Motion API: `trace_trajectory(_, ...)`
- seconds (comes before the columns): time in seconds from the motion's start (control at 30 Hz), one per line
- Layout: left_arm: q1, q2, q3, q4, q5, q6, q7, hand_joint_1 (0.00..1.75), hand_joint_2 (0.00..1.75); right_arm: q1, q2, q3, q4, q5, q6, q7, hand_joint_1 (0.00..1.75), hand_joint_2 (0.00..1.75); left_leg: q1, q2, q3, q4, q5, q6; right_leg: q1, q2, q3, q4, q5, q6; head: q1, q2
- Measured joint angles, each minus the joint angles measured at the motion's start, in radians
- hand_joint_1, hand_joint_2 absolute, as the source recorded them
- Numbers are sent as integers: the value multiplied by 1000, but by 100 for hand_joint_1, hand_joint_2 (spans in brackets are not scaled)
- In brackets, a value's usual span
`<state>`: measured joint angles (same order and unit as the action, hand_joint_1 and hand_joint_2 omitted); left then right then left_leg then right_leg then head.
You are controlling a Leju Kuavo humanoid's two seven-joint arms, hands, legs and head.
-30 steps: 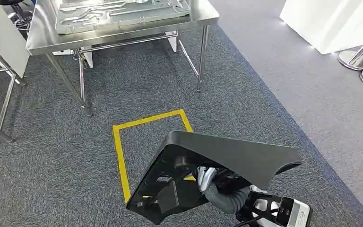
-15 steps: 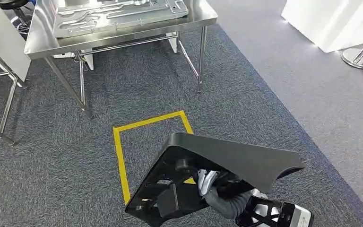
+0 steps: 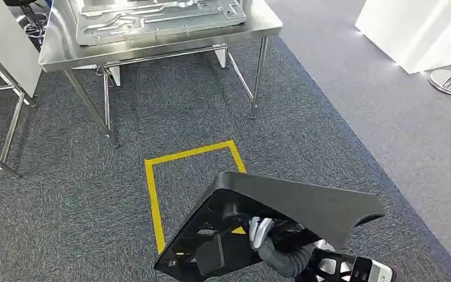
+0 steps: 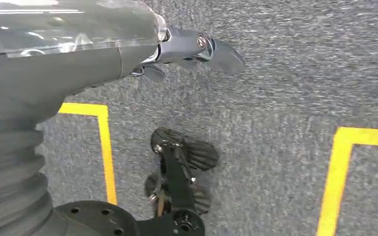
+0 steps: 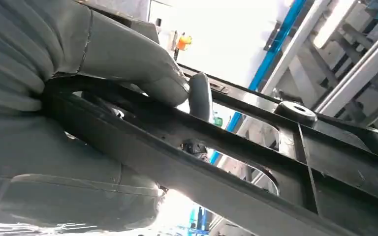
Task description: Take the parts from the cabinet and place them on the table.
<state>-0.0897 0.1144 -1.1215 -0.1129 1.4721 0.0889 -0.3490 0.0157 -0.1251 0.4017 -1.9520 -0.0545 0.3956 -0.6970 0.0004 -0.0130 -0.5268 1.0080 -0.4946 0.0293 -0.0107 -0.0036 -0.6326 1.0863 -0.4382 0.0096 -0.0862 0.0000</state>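
A: Where is the part?
B: The black moulded panel (image 3: 282, 217) is carried low over the carpet, by the yellow floor square (image 3: 152, 194), well short of the steel table (image 3: 152, 44).
A: Hands?
B: The right hand (image 5: 78, 93) has fingers and thumb wrapped round an inner rib. The left hand (image 4: 197, 49) hangs free, fingers apart, holding nothing.
A: Handling?
B: Probably stiff, light but broad and awkward; the ribs look like the best hold.

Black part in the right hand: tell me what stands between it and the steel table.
Nothing visible does. The right hand holds the black part over the yellow floor marking; between it and the steel table lies carpet. A metal plate already covers much of the tabletop.
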Motion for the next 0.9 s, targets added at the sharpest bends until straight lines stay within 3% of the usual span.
trace_trajectory(0.03, 1, -3, 0, 0, 0, 0, 0, 0, 175, 5, 0, 0, -5, 1, 1, 0, 175, 175, 0, -1, 0, 0, -5, -4, 6, 3, 22, -40, -5, -8, 0, 0)
trace_trajectory(0.07, -1, -3, 0, 0, 0, 0, 0, 0, 175, 8, 0, 0, -9, 2, 2, 0, 175, 175, -6, -4, -1, 6, -11, -12, 7, 3, 24, -59, -10, -7, 0, 0)
trace_trajectory(0.13, 0, -3, 0, 0, 0, 0, -1, 0, 175, 19, -1, 0, -15, 3, 3, 0, 175, 175, 0, -2, 1, -3, -16, -22, 11, 5, 25, -56, -16, -15, 0, 0)
trace_trajectory(0.17, 0, -3, 0, 0, 0, 1, -1, 0, 175, 24, -2, -1, -19, 3, 5, 0, 175, 175, -1, -2, 4, -4, -18, -26, 9, 5, 26, -60, -17, -19, 0, 0)
trace_trajectory(0.2, -1, -3, 0, 0, 0, 2, -1, 0, 175, 28, -1, -1, -23, 3, 8, 0, 175, 175, -1, 1, 8, 2, -25, -31, -4, 4, 37, -72, -14, -24, 0, 0)
trace_trajectory(0.23, -3, -5, 0, 0, 0, 1, -2, 0, 175, 31, -2, -1, -27, 3, 13, 0, 175, 175, -1, 5, 1, 27, -37, -36, -2, 4, 46, -79, -17, -28, 0, 0)
trace_trajectory(0.33, 0, -4, 1, 0, 0, 2, -2, 0, 175, 42, -2, -2, -33, 3, 21, 0, 175, 175, 10, 6, -122, 251, -125, -51, -1, -1, 62, -80, -31, -35, 0, 0)
trace_trajectory(0.37, 3, -4, 1, 0, 0, 2, -2, 0, 175, 47, -2, -3, -33, 4, 21, 0, 175, 175, 12, 6, -154, 297, -130, -54, -2, 0, 67, -80, -35, -34, 0, 0)
trace_trajectory(0.4, 5, -4, 2, 0, 0, 2, -2, 0, 175, 53, -2, -4, -33, 5, 23, 0, 175, 175, 14, 6, -166, 299, -112, -56, -2, 0, 74, -80, -40, -34, 0, 0)
trace_trajectory(0.43, 6, -4, 2, 0, 0, 2, -2, 0, 175, 57, -2, -6, -34, 6, 26, 0, 175, 175, 16, 7, -159, 261, -75, -57, -3, 1, 82, -80, -46, -32, 0, 0)
trace_trajectory(0.5, 5, -3, 2, 0, 0, 2, -2, 0, 175, 59, -2, -7, -36, 7, 30, 0, 175, 175, 18, 9, -93, 86, 42, -55, -4, 2, 105, -79, -62, -24, 0, 0)
trace_trajectory(0.53, 6, -3, 2, 0, 0, 2, -2, 0, 175, 60, -2, -8, -38, 9, 32, 0, 175, 175, 18, 11, -70, 35, 53, -52, -4, 1, 110, -80, -69, -18, 0, 0)
trace_trajectory(0.57, 4, -4, 2, 0, 0, 2, -3, 0, 175, 61, -1, -9, -41, 11, 35, 0, 175, 175, 10, 10, -59, 14, 41, -47, 3, 4, 110, -74, -73, -10, 0, 0)
trace_trajectory(0.67, 6, -4, 2, 0, 0, 2, -3, 0, 175, 72, -1, -12, -48, 18, 36, 0, 175, 175, 8, 6, -65, 19, 35, -27, 2, 3, 112, -84, -75, 4, 0, 0)
trace_trajectory(0.73, 5, -4, 2, 0, 0, 2, -3, 0, 175, 75, -1, -16, -56, 22, 38, 0, 175, 175, 14, 6, -50, 7, 35, -13, -4, 3, 112, -59, -92, 17, 0, 0)
trace_trajectory(0.77, 4, -4, 2, 0, 0, 2, -3, 0, 175, 76, -1, -17, -59, 22, 38, 0, 175, 175, 13, 7, -45, 5, 31, -7, -3, 3, 85, -10, -114, 18, 0, 0)
trace_trajectory(0.83, 2, -4, 2, 0, 0, 2, -3, 0, 175, 85, 3, -20, -60, 30, 37, 0, 175, 175, 10, 7, -41, 5, 26, 1, -3, 3, -10, 149, -172, 19, 0, 0)
trace_trajectory(0.87, 1, -4, 2, 0, 0, 2, -3, 0, 175, 96, 5, -21, -60, 36, 36, 0, 175, 175, 8, 7, -37, 5, 21, 3, -3, 3, -55, 214, -181, 19, 0, 0)
trace_trajectory(0.9, 2, -4, 2, 0, 0, 2, -3, 0, 175, 103, 6, -23, -60, 42, 36, 0, 175, 175, 7, 6, -31, 5, 16, 4, -3, 3, -77, 231, -169, 18, 0, 0)
